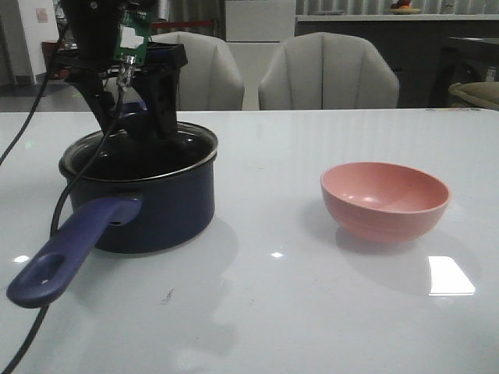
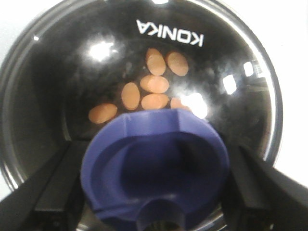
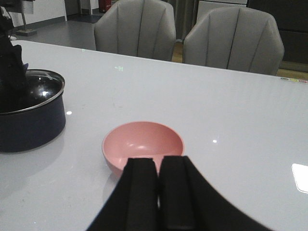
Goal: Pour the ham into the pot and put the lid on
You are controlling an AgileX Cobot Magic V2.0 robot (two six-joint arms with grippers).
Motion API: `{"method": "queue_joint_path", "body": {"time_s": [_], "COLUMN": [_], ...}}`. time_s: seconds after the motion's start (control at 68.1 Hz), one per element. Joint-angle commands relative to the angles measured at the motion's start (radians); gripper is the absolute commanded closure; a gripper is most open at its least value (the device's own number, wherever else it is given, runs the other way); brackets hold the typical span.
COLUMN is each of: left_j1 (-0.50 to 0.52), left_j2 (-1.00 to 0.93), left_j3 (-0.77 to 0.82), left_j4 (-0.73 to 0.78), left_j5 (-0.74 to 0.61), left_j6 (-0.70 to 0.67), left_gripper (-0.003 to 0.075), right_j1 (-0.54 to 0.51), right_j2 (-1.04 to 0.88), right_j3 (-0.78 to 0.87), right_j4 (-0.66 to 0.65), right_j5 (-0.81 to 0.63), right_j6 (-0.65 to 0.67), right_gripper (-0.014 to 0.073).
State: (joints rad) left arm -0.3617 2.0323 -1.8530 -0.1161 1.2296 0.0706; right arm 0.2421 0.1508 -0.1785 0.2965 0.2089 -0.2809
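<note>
Nearest the camera, the long purple-blue handle with the hole at its end reaches toward us from the dark navy round saucepan (image 1: 144, 206), which stands on the left side of the glossy white table (image 1: 273, 312). Over to the right and well apart from it sits the salmon-pink round bowl (image 1: 385, 199), upright, nothing showing inside. The right gripper (image 3: 159, 192) hangs just on the near side of that bowl, its two black fingers pressed together with nothing between them. Back to the pot: the round clear glass lid with the thin metal rim (image 2: 144, 72) lies on it, rim on rim. Through the glass, the small orange-pink oval ham pieces (image 2: 154, 84) lie clustered on the black bottom. The left gripper (image 1: 140, 117) comes down from above, fingers set either side of the lid's blue flared knob (image 2: 154, 168); whether they are squeezing it, I cannot tell. Behind the table stand two grey padded chairs (image 1: 327, 74).
</note>
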Motion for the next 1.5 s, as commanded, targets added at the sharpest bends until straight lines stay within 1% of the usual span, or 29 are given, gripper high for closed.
{"method": "queue_joint_path", "body": {"time_s": [0.0, 0.059, 0.338, 0.499, 0.646, 0.749, 0.852, 1.278, 1.483], "left_j1": [-0.002, -0.002, -0.002, 0.002, 0.002, 0.002, 0.002, 0.002, 0.002], "left_j2": [-0.055, -0.055, -0.093, -0.162, -0.258, -0.349, -0.451, -0.997, -1.283], "left_j3": [-0.026, -0.033, -0.123, -0.123, -0.077, 0.009, 0.139, 0.756, 1.012], "left_j4": [0.016, 0.016, 0.014, 0.016, 0.016, 0.026, 0.043, 0.043, 0.043], "left_j5": [0.04, 0.04, 0.04, 0.04, 0.04, 0.003, -0.069, -0.504, -0.634], "left_j6": [-0.002, -0.002, -0.002, -0.002, -0.002, -0.002, -0.002, -0.002, -0.002], "left_gripper": [0.0108, 0.0087, 0.0095, 0.0095, 0.0095, 0.0095, 0.0096, 0.0095, 0.0096], "right_j1": [0.001, 0.001, 0.001, 0.001, 0.001, 0.001, 0.001, 0.001, 0.001], "right_j2": [0.007, 0.007, 0.007, 0.007, 0.007, 0.007, 0.007, 0.007, 0.007], "right_j3": [-0.027, -0.027, -0.027, -0.027, -0.027, -0.027, -0.027, -0.027, -0.027], "right_j4": [0.0, 0.0, 0.0, 0.0, 0.0, 0.0, 0.0, 0.0, 0.0], "right_j5": [-0.078, -0.078, -0.078, -0.078, -0.078, -0.078, -0.078, -0.078, -0.078], "right_j6": [-0.009, -0.009, -0.009, -0.009, -0.009, -0.009, -0.009, -0.009, -0.009], "right_gripper": [0.0435, 0.0435, 0.0435, 0.0435, 0.0435, 0.0435, 0.0435, 0.0435, 0.0435]}}
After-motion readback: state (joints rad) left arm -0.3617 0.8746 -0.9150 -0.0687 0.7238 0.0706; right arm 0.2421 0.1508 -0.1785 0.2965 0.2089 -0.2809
